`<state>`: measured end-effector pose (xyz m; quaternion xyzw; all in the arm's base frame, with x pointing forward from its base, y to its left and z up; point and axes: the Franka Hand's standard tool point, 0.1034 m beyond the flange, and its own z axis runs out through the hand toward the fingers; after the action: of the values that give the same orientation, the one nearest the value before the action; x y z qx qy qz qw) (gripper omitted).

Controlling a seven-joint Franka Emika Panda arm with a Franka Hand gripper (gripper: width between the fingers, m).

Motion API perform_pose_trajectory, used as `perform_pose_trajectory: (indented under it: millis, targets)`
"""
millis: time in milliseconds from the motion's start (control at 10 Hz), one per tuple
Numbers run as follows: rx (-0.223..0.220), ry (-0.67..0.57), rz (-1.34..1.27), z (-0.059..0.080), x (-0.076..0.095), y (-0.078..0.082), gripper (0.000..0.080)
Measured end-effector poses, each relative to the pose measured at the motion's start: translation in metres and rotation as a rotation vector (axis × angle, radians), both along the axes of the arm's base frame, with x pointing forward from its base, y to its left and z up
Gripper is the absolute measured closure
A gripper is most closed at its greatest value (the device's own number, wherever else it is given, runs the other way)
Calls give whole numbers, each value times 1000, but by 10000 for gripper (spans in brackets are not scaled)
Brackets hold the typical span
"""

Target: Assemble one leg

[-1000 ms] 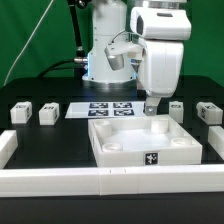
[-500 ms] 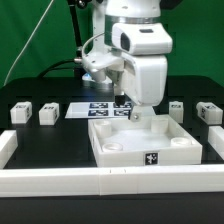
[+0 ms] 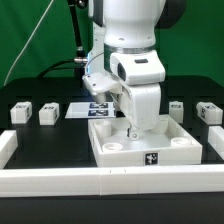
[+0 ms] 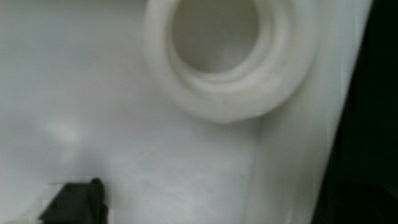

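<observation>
Four legs [image 3: 47,114] sit on the table [image 3: 60,135] in the exterior view, two well off to each side of the gripper [image 3: 131,128], which hangs low inside the white tray [image 3: 120,158]. A black-and-white tag [image 3: 150,157] marks the tray's front wall. The marker board [image 3: 80,110] lies behind the gripper, partly hidden by the arm [image 3: 135,60]. In the wrist view, a round socket [image 4: 222,55] sits near one dark fingertip [image 4: 71,200]. The gripper is wide open.

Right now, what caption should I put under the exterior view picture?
The gripper hangs low over the white tray, four small legs sitting outside it.
</observation>
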<state>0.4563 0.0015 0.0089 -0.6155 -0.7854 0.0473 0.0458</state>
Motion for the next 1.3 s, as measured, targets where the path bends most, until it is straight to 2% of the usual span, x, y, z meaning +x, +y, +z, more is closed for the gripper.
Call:
perform_pose_trajectory:
  millis: [200, 300, 400, 600, 700, 800, 1300]
  targets:
    - [-1, -2, 0, 1, 1, -1, 150]
    - [-1, 0, 1, 0, 0, -1, 272]
    - [-1, 0, 1, 0, 0, -1, 272]
    - [-1, 1, 1, 0, 0, -1, 549]
    - [-1, 1, 1, 0, 0, -1, 549]
    - [-1, -7, 1, 1, 2, -1, 721]
    - [0, -11, 1, 1, 3, -1, 731]
